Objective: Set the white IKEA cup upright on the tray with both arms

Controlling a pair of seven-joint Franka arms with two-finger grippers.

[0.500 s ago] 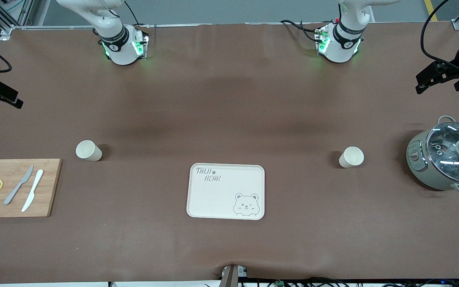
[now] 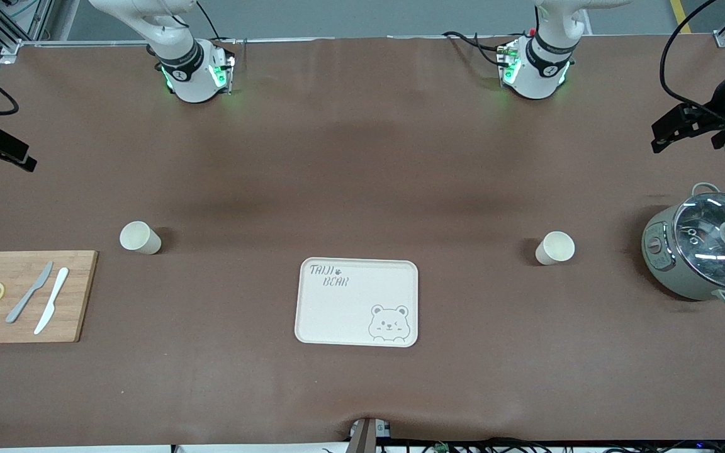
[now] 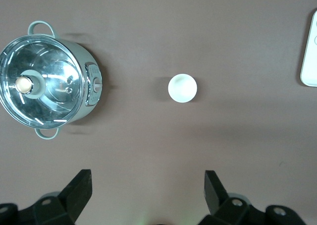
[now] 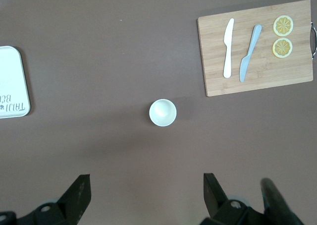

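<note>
Two white cups stand upright on the brown table. One cup (image 2: 555, 248) is toward the left arm's end and shows in the left wrist view (image 3: 182, 87). The other cup (image 2: 140, 238) is toward the right arm's end and shows in the right wrist view (image 4: 162, 112). The cream tray (image 2: 337, 308) with the bear lies between them, nearer the front camera, with nothing on it. My left gripper (image 2: 668, 129) (image 3: 148, 185) hangs open and empty, high over the table by the pot. My right gripper (image 2: 19, 158) (image 4: 146, 188) hangs open and empty, high over the table's other end.
A grey-green pot (image 2: 705, 248) with a glass lid stands at the left arm's end, beside the cup there. A wooden cutting board (image 2: 70, 296) with two knives and two lemon slices lies at the right arm's end.
My left gripper has barely moved. The right arm, the cups and the tray have not moved.
</note>
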